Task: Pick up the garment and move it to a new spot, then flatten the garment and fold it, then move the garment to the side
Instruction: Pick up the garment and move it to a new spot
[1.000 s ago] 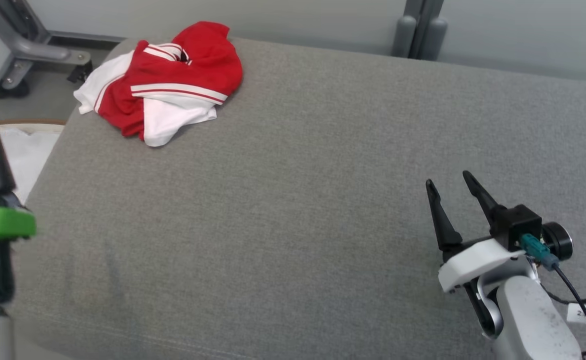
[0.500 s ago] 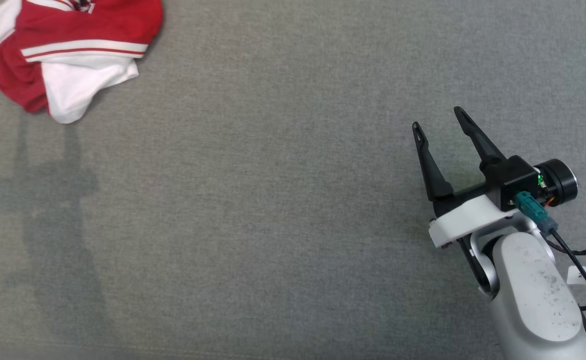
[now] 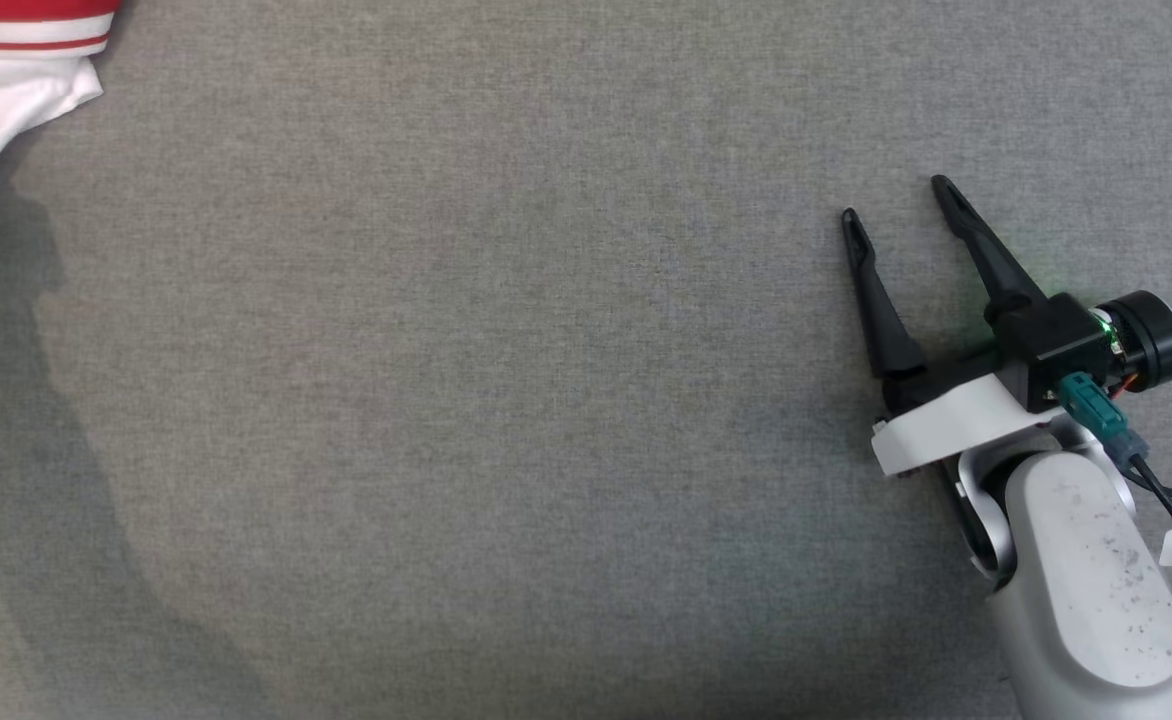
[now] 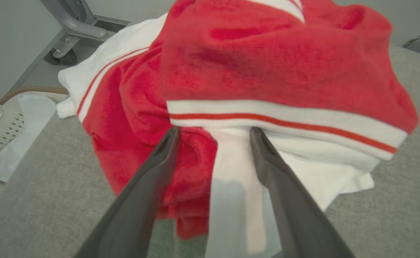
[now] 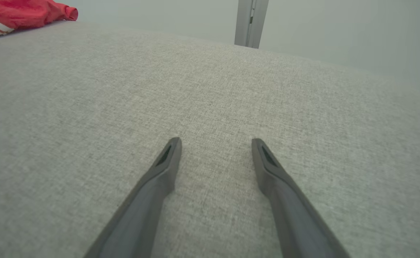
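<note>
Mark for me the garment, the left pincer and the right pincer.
garment [image 4: 267, 64], left wrist view, red cloth above the white stripe.
left pincer [image 4: 214, 129], left wrist view, midway between its fingertips.
right pincer [image 3: 894, 198], head view, midway between its fingertips.

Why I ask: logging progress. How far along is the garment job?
Done: nothing; the garment lies crumpled on the grey cushion. In hand: the open left pincer is at its red-and-white folds, not yet closed. The right pincer hangs open over bare cushion. Left: pickup, move, flattening, folding, setting aside.
</note>
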{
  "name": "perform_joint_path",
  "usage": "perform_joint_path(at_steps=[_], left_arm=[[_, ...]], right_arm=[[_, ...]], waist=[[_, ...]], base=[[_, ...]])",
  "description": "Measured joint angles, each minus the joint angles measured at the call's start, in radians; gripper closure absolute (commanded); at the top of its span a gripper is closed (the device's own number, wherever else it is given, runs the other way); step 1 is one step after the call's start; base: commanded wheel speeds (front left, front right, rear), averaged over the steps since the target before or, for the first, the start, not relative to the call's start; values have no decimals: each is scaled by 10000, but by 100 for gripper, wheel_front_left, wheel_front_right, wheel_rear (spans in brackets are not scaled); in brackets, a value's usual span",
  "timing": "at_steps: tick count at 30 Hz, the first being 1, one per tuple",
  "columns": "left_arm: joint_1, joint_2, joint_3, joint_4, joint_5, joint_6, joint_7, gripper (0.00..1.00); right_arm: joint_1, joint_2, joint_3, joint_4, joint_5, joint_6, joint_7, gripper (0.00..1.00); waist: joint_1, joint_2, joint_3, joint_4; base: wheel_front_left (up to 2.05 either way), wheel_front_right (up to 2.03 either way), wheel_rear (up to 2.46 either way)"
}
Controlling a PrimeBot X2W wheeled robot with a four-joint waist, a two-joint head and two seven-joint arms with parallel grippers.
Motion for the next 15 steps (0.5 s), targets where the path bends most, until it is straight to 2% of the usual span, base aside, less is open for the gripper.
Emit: perform_joint_path(at_steps=[2, 3, 4, 7, 15], left_arm=[[0, 4, -245, 173, -314, 0, 132, 0], [1, 2, -357, 219, -458, 0, 132, 4], [2, 19, -449, 247, -535, 0, 123, 39], [31, 125, -765, 314, -711, 0, -82, 100], [44, 541, -1515, 301, -863, -2, -1158, 100]], right_arm=[[10, 15, 13, -31, 2, 0, -2, 0], [10, 17, 19, -31, 4, 0, -17, 0], [10, 17, 29, -21, 10, 0, -17, 0], [10, 4, 94, 71, 42, 0, -58, 0], [153, -2, 169, 556, 134, 0, -201, 0]], waist=[[0, 0, 109, -51], [0, 0, 128, -62], [0, 0, 120, -62], [0, 0, 21, -37], [0, 0, -573, 6]], base=[[0, 0, 0], [0, 0, 0], [0, 0, 0], [0, 0, 0], [0, 0, 0]])
